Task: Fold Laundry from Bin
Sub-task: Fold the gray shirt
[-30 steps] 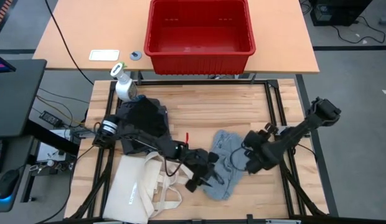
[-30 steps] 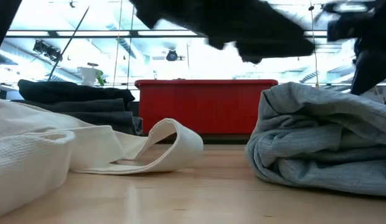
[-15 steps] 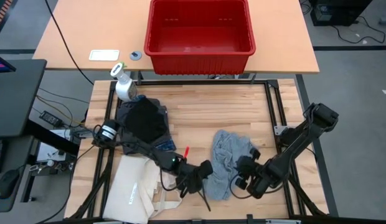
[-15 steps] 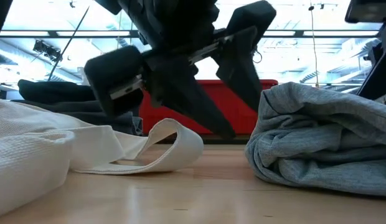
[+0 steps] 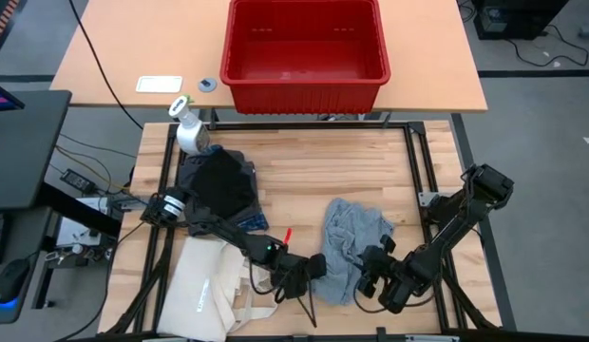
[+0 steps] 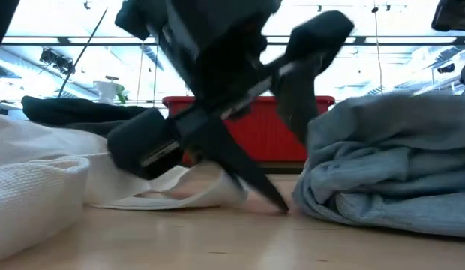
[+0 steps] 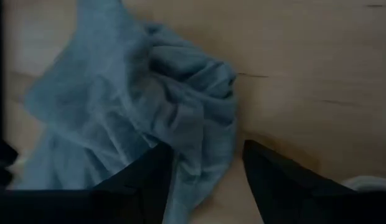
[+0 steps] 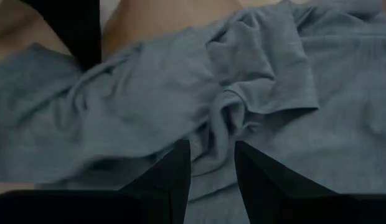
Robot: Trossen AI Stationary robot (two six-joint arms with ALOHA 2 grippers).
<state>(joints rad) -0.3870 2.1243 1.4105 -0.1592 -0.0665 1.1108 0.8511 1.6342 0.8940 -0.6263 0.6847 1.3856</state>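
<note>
A crumpled light grey garment (image 5: 347, 237) lies on the wooden table, near its front edge. My left gripper (image 5: 312, 290) stands open at the garment's near left edge (image 7: 205, 155), one finger on each side of that edge. My right gripper (image 5: 368, 275) is at the garment's near right side, part open over its cloth. The red bin (image 5: 304, 90) stands on the far table, nothing showing inside it. A pile of dark laundry (image 5: 218, 185) rests at the table's left. My left gripper slants down from the left, and its lower fingertip (image 6: 281, 208) meets the tabletop right beside the garment (image 6: 382, 172). Whether its fingers touch the cloth between them, I cannot tell. My right gripper's two fingers stand apart above a gathered fold (image 8: 221, 134) of the garment, slanting down from the table's right. Creases run out from the fold. The garment lies on the table.
A cream tote bag (image 5: 204, 290) lies at the near left, its handle loop (image 6: 210, 176) close behind my left gripper. A white spray bottle (image 5: 188, 128) stands at the far left corner. Bare wood shows between the garment and the bin.
My left gripper has sunk to the table and rolled about its own line, so one finger now points at the tabletop. My right gripper has gone toward the near edge and a little left, tipping downward. The garment's right part has shifted.
</note>
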